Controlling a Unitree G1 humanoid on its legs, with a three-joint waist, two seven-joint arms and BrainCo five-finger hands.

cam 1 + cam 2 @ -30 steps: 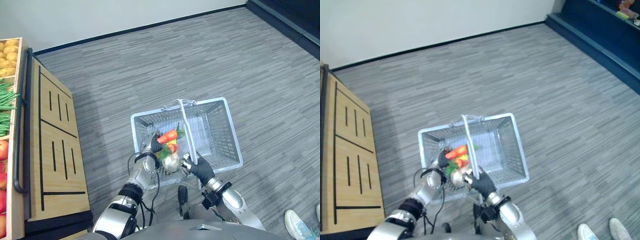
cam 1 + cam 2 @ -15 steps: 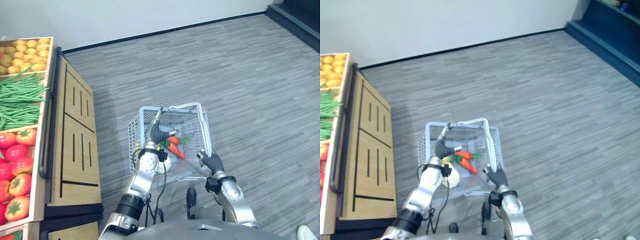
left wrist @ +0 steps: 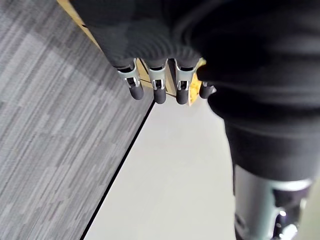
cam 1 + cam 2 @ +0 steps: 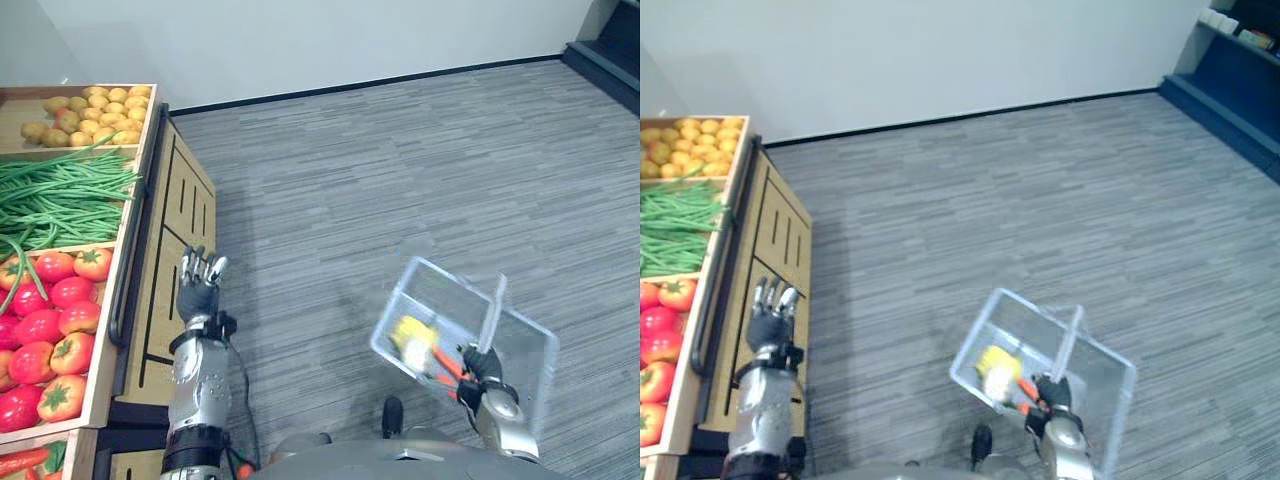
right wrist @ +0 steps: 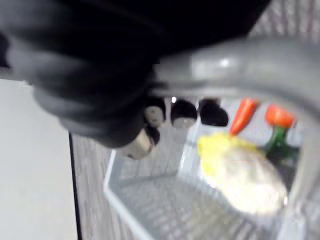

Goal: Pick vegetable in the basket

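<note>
Lower right, the right hand (image 4: 487, 366) is curled round the handle (image 4: 493, 312) of the basket (image 4: 470, 292). The left hand (image 4: 200, 296), fingers straight and empty, should reach over the tomatoes (image 4: 42, 325) at left and close gently.

A grey wire basket (image 4: 455, 281) is hanging tilted at the lower right of the frame. A yellow vegetable (image 4: 410, 335) and an orange carrot (image 4: 446, 362) are lying inside it.

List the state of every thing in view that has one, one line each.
left robot hand: open, fingers straight, holding nothing.
right robot hand: shut on the handle.
basket: tilted, hanging from that hand, holding vegetables.
carrot: lying in the basket.
tomatoes: piled on the wooden stand.
</note>
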